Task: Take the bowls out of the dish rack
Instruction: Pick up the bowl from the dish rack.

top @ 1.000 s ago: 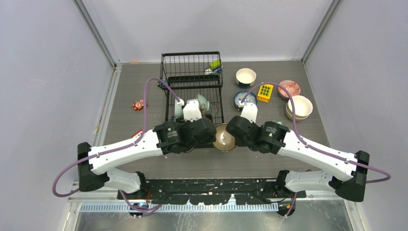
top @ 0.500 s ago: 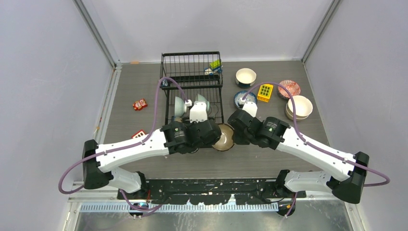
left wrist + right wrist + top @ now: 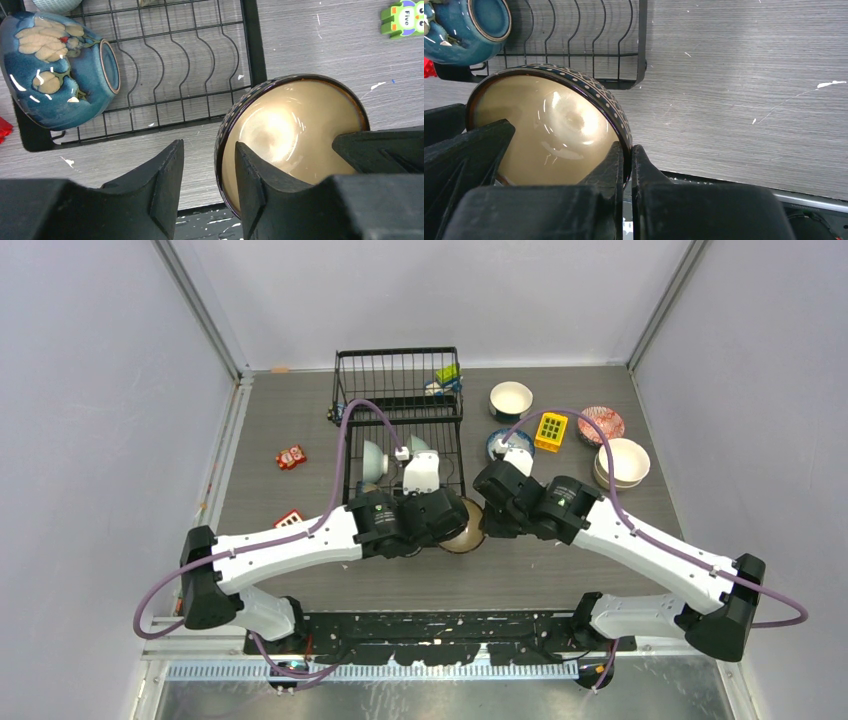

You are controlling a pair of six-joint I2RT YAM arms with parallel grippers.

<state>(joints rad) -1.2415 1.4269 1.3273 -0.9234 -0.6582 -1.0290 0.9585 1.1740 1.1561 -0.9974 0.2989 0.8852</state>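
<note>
Grey wood-grain tabletop filled the overhead view, with the dish rack (image 3: 400,390) at upper centre and the brown bowl (image 3: 465,528) just off its lower right corner, pinched tight by the rim in our right gripper (image 3: 627,155). Over the last second our left gripper (image 3: 207,150) had narrowed from wide to roughly half, straddling the opposite rim with its outer finger not yet touching, so we judged a handover underway. At upper left of the left wrist view, a blue bowl (image 3: 60,75) still waited in the rack.

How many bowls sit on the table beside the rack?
4, right of the black wire dish rack: white bowl farthest back, blue-and-white bowl nearest the rack, red-patterned bowl behind the cream bowl farthest right, maybe hiding another beneath.
</note>
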